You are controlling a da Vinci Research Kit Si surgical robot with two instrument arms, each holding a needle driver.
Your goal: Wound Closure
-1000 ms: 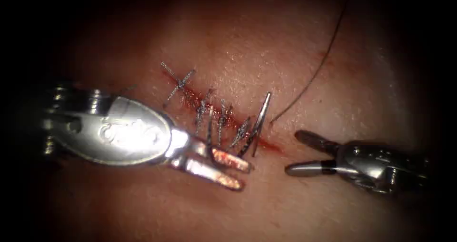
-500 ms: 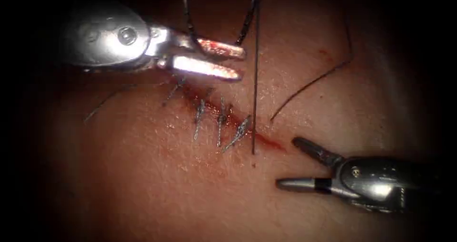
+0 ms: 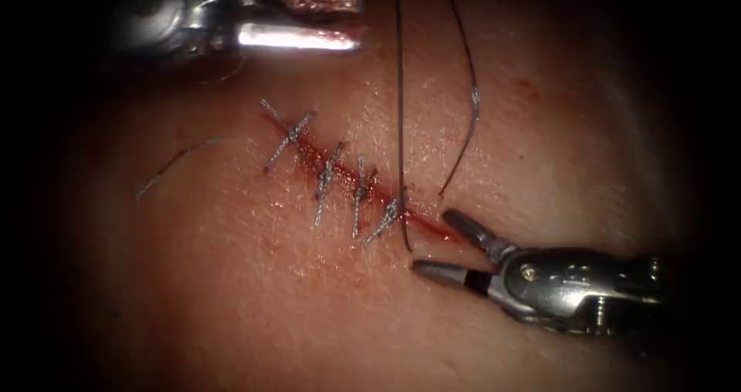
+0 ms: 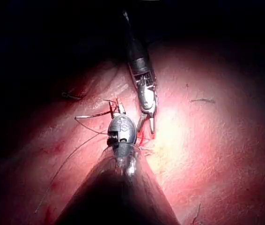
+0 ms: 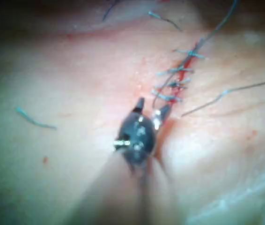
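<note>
Pink tissue [image 3: 231, 299] forms the background, its slanting cut [image 3: 432, 228] crossed by four stitches [image 3: 359, 191]. At upper left, the left tool [image 3: 309, 18] has its jaws closed on the needle [image 4: 92, 115] near one end. The needle is clear of the tissue and lies crosswise to the jaws, apparently raised to keep the thread [image 3: 400, 114] running straight up from the cut. At lower right, the right tool [image 3: 444, 244] sits beside the cut's end, jaws wide apart and holding nothing.

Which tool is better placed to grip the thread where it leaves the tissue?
Probably right. The right tool has open, empty jaws beside the thread at the tissue; the left tool is far off, holding the needle.
</note>
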